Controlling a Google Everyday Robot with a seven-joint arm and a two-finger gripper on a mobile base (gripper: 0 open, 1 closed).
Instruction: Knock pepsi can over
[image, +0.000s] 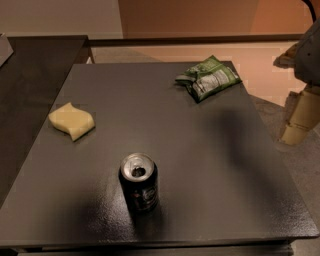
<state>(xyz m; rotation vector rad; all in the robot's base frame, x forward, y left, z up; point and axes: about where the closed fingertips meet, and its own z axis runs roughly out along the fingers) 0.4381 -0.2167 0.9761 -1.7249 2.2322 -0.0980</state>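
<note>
The pepsi can (139, 182) stands upright near the front middle of the dark grey table (210, 150). It is near-black with a silver top, an open pull-tab hole and a pale logo on its side. My gripper (299, 120) hangs at the right edge of the view, beyond the table's right side and well apart from the can. Its pale fingers point down below the grey arm (310, 50). Nothing is held in it.
A pale yellow wavy sponge (72, 120) lies at the table's left. A green snack bag (207, 77) lies at the back right. A second dark table (30, 75) adjoins on the left. Floor shows to the right of the table.
</note>
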